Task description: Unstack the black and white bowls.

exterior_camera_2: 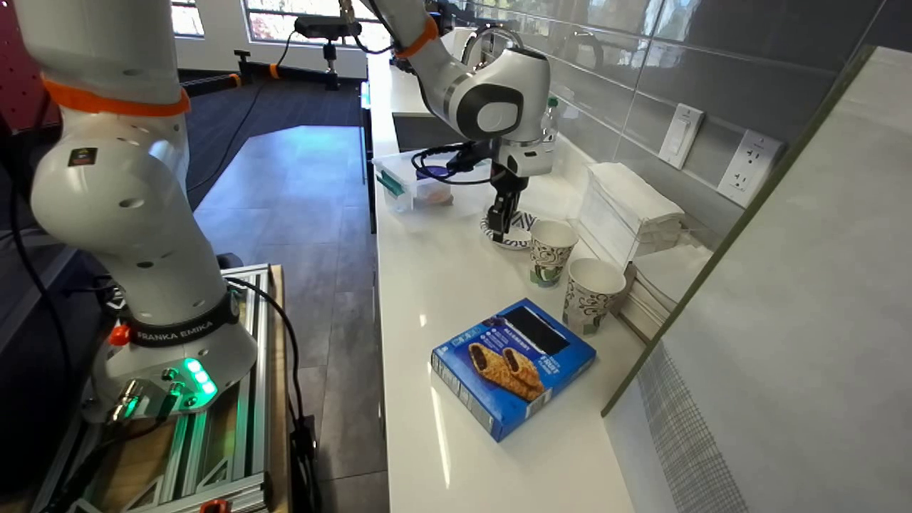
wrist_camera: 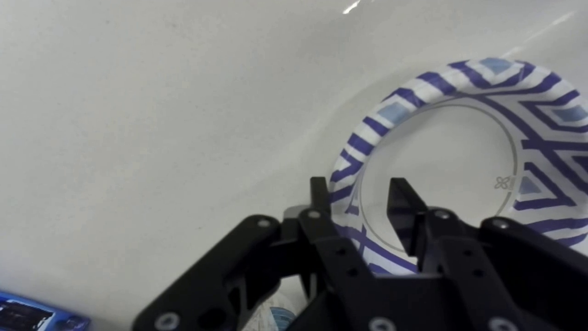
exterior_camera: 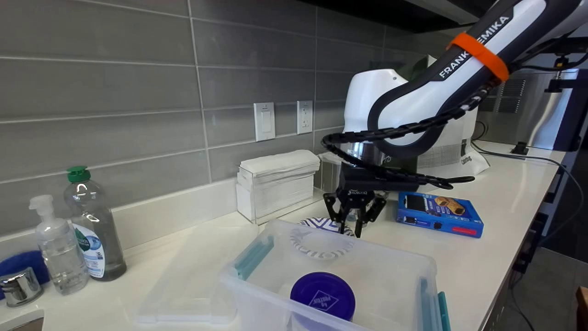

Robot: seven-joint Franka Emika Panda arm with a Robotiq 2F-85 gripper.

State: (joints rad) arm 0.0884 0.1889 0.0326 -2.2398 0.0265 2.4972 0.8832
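The black and white bowls show as a white bowl with dark zigzag stripes on the counter, in both exterior views (exterior_camera: 321, 224) (exterior_camera_2: 519, 236) and in the wrist view (wrist_camera: 441, 170). Only one bowl surface shows clearly; whether a second lies beneath it cannot be told. In an exterior view its near part shows through the clear bin wall. My gripper (exterior_camera: 350, 230) (exterior_camera_2: 499, 234) points down at the bowl's rim. In the wrist view my gripper (wrist_camera: 359, 197) is open, one finger just outside the rim and the other over the inside of the bowl. Nothing is held.
A clear bin (exterior_camera: 390, 257) with a purple-lidded jar (exterior_camera: 323, 296) stands beside the bowl. A clear lid (exterior_camera: 197, 280) lies near the wall. Two patterned cups (exterior_camera_2: 552, 249) (exterior_camera_2: 593, 293), a napkin holder (exterior_camera_2: 627, 214) and a blue box (exterior_camera_2: 513, 363) are close by.
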